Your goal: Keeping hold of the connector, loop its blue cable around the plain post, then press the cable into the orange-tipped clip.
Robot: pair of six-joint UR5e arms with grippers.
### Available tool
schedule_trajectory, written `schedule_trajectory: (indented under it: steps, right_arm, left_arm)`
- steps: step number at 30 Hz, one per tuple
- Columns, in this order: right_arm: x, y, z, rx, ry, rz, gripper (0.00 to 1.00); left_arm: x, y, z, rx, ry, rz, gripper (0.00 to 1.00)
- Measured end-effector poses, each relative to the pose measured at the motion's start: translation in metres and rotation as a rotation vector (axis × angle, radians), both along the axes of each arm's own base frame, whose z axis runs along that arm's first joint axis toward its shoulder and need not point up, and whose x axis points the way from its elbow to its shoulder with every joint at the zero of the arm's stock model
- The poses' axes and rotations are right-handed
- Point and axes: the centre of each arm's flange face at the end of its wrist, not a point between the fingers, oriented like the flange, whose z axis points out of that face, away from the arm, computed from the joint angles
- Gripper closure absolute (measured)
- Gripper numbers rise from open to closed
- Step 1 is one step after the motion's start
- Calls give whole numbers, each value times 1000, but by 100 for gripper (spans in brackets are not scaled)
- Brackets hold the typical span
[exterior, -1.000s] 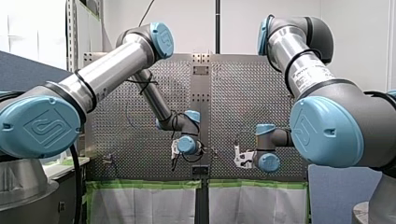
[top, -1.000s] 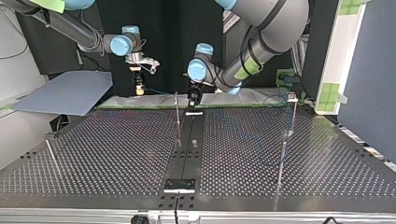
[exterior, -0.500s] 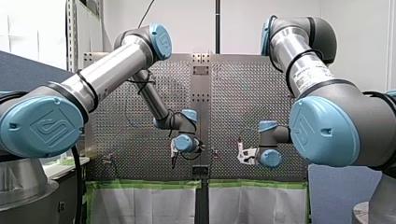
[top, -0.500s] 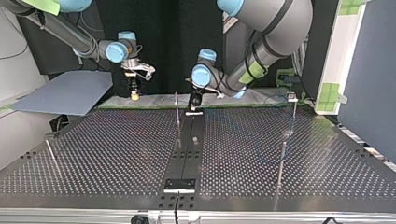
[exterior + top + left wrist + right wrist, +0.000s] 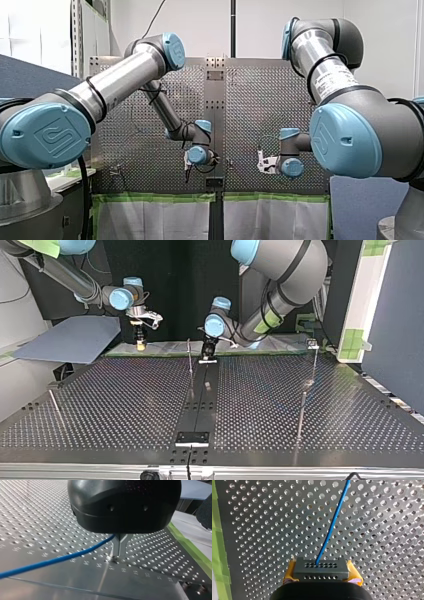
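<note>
**Cable-routing step; the loop appears not yet made.** My right gripper (image 5: 322,576) is clamped by its yellow pads (image 5: 290,573) on the dark grey, hole-faced connector (image 5: 321,567). It holds the connector above the silver perforated table (image 5: 125,405), at the top view's left, near the edge where the arms stand. The thin blue cable (image 5: 332,525) leaves the connector straight ahead. My left gripper (image 5: 119,554), black with metal fingers (image 5: 120,545), is drawn into a narrow V with its tips at the table. The blue cable meets the fingers at their root and appears enclosed there. The slim plain metal post (image 5: 189,356) stands just beside this gripper. To do the loop well, the cable should be carried round the post low on the shaft under light, even tension. The clamp on the connector should stay firm, with no slack left to ride over the post's top. Count: two arms, two grippers, one connector, one cable. The top view shows four slim rods: the post named, a headed rod (image 5: 314,365) and a nearer rod (image 5: 301,415) at the right, and a leaning rod (image 5: 53,402) at the left. The orange-tipped clip cannot be picked out.
</note>
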Motion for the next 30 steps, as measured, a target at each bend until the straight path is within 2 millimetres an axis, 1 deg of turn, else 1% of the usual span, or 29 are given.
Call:
schedule_trajectory:
  steps: [4,9,16,30]
  right_arm:
    - [-3,-5,2,-9,-5,0,100]
    - [-4,-13,6,-22,-13,14,100]
    - [-6,-19,8,-21,-18,18,100]
    - [-9,-21,6,-17,-25,17,100]
  left_arm:
    - [9,-1,-1,-24,-3,5,100]
    - [14,0,1,-33,-5,8,100]
    - [15,1,1,-34,-4,10,100]
    - [15,2,0,-32,1,12,100]
